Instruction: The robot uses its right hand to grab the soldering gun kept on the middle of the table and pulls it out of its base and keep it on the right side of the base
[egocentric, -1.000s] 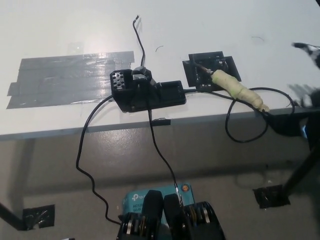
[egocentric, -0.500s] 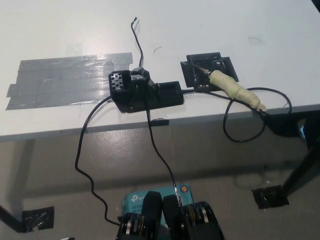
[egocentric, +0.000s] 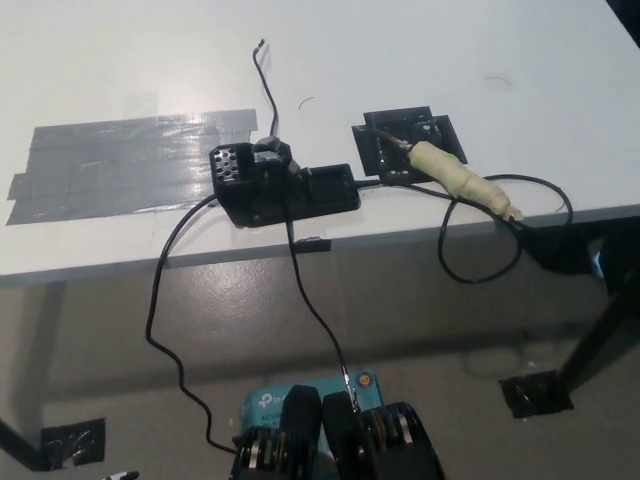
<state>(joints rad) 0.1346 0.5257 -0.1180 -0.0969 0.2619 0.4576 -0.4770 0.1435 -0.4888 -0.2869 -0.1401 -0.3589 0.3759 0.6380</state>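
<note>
Neither hand shows over the surface (egocentric: 120, 60) right now, so I can't say whether any fingers are spread, closed or holding something, and with no fingers in sight, places have to be given against the things themselves.

The soldering gun (egocentric: 462, 181), its handle wrapped in pale tape, lies tilted on the surface just right of the black base (egocentric: 285, 187), apart from it. Its tip rests on a black square pad (egocentric: 385, 150) and its tail points toward the near right edge. A cable (egocentric: 480, 275) runs from the tail, loops down over the edge and comes back toward the base.

By the look of it the job is essentially finished: the gun is out of the base and lying on its right side. Nothing seems left but to keep the arm clear.

Around it, a broad patch of grey tape (egocentric: 130, 160) covers the surface left of the base. A thin wire (egocentric: 268, 85) trails away from the base toward the far side, and two more leads hang off the near edge down to the floor. Those dangling leads and the loop are what could snag any further reach.
</note>
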